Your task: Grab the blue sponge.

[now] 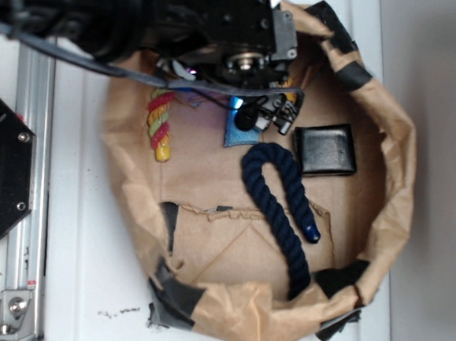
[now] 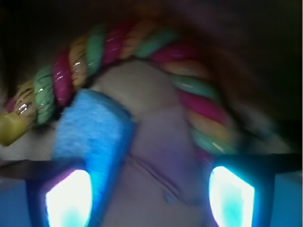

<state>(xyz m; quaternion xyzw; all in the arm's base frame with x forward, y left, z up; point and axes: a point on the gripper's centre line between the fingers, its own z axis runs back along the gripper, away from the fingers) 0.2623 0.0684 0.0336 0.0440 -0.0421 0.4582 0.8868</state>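
The blue sponge [image 1: 236,132] lies on the brown paper near the middle of the paper-lined basin, partly covered by my gripper [image 1: 265,116], which hovers over its right edge. In the wrist view the blue sponge [image 2: 92,130] runs up from the left fingertip [image 2: 68,198], and the right fingertip [image 2: 232,196] stands far off over bare paper. The jaws are open with the sponge's edge and paper between them. Whether the left finger touches the sponge I cannot tell.
A multicoloured twisted rope [image 1: 160,126] lies left of the sponge and arcs behind it in the wrist view [image 2: 118,47]. A dark navy rope [image 1: 284,206] curves below the sponge. A black wallet [image 1: 325,149] sits to the right. Crumpled paper walls [image 1: 392,191] ring the basin.
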